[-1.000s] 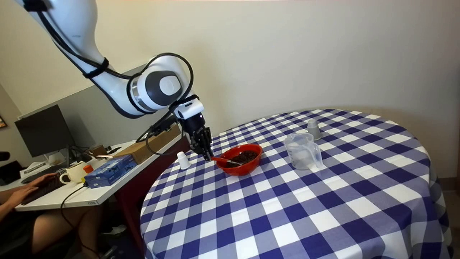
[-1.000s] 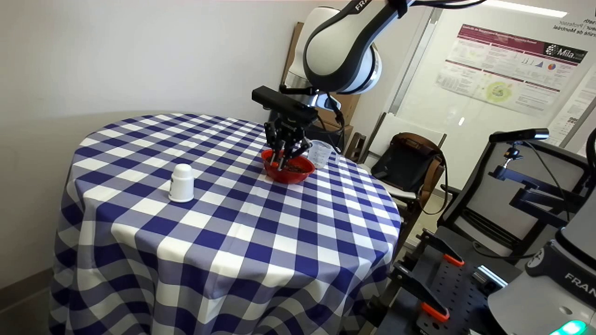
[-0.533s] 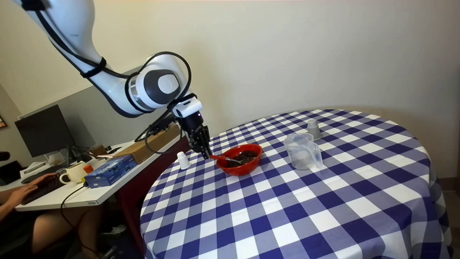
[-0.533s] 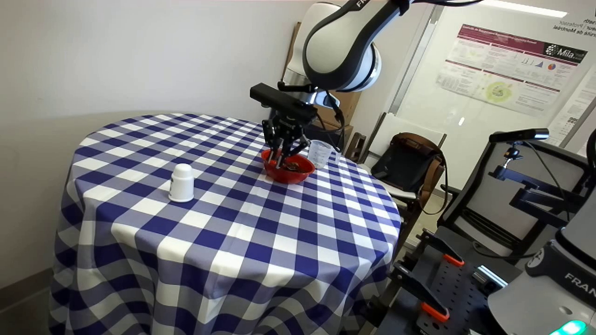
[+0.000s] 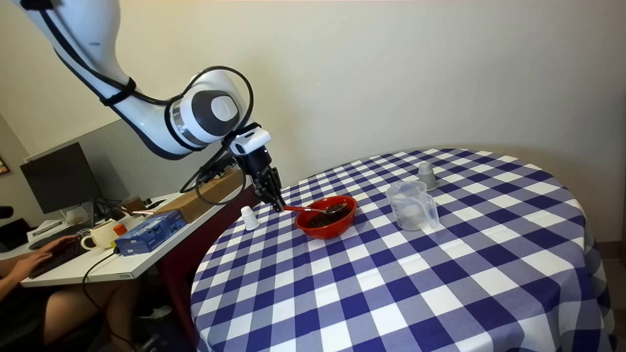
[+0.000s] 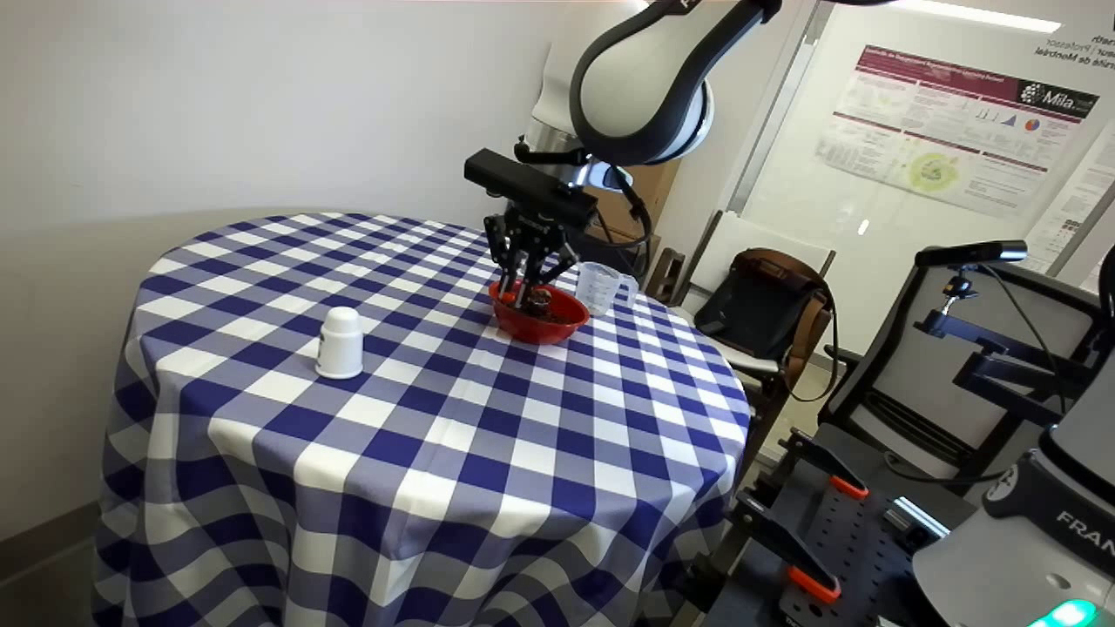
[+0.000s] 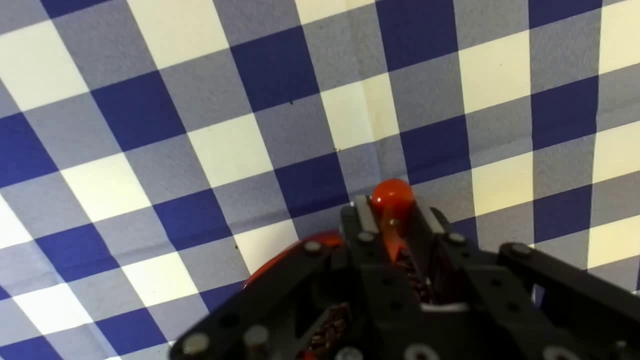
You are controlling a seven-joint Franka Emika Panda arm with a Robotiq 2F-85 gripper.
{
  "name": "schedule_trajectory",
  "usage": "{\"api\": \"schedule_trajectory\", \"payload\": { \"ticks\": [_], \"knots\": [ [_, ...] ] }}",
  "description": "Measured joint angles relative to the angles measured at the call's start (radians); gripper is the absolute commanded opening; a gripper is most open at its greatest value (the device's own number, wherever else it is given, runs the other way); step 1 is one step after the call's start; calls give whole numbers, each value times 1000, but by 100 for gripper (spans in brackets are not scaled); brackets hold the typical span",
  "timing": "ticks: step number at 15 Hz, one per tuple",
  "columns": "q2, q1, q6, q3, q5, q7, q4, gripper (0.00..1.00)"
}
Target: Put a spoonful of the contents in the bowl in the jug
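While a pale wall is seen behind it, the rounded table is covered by a blue, grey and white checked cloth, gathered into soft folds below the edge. In an exterior view a white desk is taken up by a dark monitor and a blue box; in an exterior view a printed poster and a black bag with brown straps are shown. The shallow, glossy red bowl is set on the cloth, part-filled with dark brown, grainy contents. Near it, but apart, the clear, tapered jug is stood upright, marked with a scale and fitted with a side handle. A smooth, stepped white cup is placed on the cloth. By the jaws of the white and grey arm, a spoon is gripped by its red handle, whose rounded end is shown between them in the wrist view. The spoon's metal head is seen within the bowl's outline; whether the contents are touched by it cannot be told.
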Motion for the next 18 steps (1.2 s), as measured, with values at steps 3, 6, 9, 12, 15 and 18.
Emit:
{"api": "schedule_trajectory", "payload": {
  "ticks": [3,6,9,12,15,18],
  "knots": [
    [-12,5,0,-9,-22,0,-2,9],
    [-33,-1,0,-15,-22,0,-9,9],
    [-58,-16,-2,-25,-22,0,-12,9],
    [-88,-32,-12,-37,-23,-2,-13,9],
    [-120,-55,-35,-44,-26,-3,-13,9],
    [-141,-82,-67,-47,-38,-4,-13,9]
  ]
}}
